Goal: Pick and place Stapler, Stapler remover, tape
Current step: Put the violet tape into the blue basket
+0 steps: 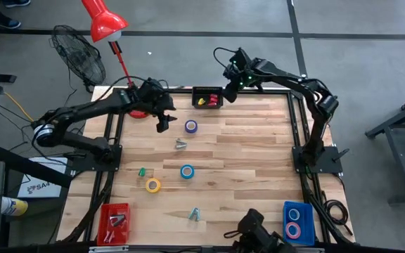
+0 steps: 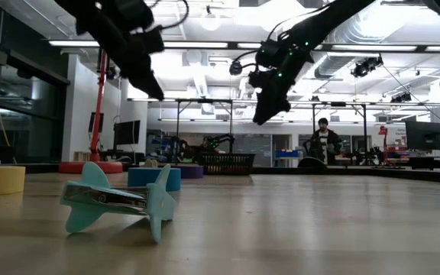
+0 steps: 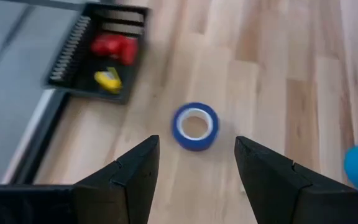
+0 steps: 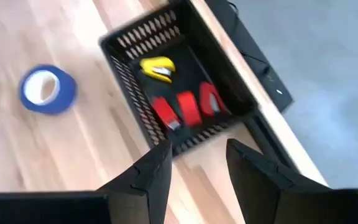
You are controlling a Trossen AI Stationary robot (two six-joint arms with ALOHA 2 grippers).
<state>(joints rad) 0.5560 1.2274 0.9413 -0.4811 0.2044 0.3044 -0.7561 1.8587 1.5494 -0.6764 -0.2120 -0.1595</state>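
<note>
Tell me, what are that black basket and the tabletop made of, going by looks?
The black basket looks like moulded plastic, matte, with slotted walls; coated metal cannot be ruled out. The tabletop looks like wood: pale planks with visible grain and seams, a smooth, slightly glossy finish.

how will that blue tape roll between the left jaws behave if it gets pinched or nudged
The blue tape roll lies flat on the wooden table, so it probably slides rather than rolls. Its hollow ring looks light and may skid sideways if the open left gripper closes off-centre.
</note>
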